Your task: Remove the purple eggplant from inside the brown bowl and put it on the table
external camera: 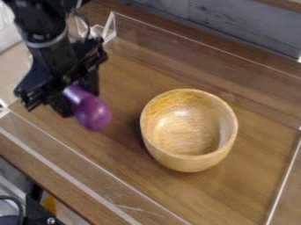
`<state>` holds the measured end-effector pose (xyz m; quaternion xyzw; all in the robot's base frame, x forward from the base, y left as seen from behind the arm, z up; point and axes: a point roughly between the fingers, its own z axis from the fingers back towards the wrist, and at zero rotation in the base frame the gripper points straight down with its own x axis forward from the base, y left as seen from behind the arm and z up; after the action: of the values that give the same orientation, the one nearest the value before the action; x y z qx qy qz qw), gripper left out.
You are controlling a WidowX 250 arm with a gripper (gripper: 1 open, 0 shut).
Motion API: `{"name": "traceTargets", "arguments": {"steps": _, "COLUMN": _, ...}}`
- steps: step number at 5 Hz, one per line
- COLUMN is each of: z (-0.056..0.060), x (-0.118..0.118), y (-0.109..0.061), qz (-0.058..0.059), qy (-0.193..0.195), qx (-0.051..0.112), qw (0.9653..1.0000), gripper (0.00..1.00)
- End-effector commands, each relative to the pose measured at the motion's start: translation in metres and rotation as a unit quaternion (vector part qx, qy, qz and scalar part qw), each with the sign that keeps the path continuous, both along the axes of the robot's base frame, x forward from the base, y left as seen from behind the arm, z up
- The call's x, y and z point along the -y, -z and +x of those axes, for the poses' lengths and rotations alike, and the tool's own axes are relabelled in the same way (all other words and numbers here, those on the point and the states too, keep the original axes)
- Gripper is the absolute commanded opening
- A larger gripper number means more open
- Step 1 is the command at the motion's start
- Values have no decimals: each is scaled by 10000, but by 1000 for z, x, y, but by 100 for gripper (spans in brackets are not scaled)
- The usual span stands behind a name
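The purple eggplant (91,112) hangs tilted just over the table (241,83), to the left of the brown bowl (188,130) and outside it. My gripper (65,95) points down and is shut on the eggplant's upper, narrower end, while the bulbous end sticks out below the black fingers (28,100). Whether the eggplant touches the tabletop I cannot tell. The bowl stands upright with nothing in it.
Clear plastic walls (83,171) run along the table's edges, with the front-left wall close below the eggplant. Another clear wall (200,39) lines the back. Bare wood shows between the eggplant and the bowl.
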<state>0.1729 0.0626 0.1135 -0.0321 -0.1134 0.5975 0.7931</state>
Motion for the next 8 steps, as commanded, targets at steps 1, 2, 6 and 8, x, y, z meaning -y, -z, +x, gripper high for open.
{"name": "traceTargets", "arguments": {"steps": 1, "z": 5, "x": -3, "y": 12, "qz": 190, "qy": 410, "qx": 91, "qw": 9989, "gripper": 0}}
{"name": "traceTargets", "arguments": {"steps": 2, "z": 6, "x": -5, "y": 15, "qz": 254, "qy": 400, "qx": 59, "qw": 9989, "gripper": 0}}
{"name": "traceTargets", "arguments": {"steps": 6, "z": 5, "x": 17, "y": 14, "qz": 520, "qy": 619, "qx": -41, "qw": 9967, "gripper": 0}}
{"name": "traceTargets", "arguments": {"steps": 8, "z": 5, "x": 42, "y": 39, "qz": 754, "qy": 331, "qx": -124, "qw": 9965, "gripper": 0}}
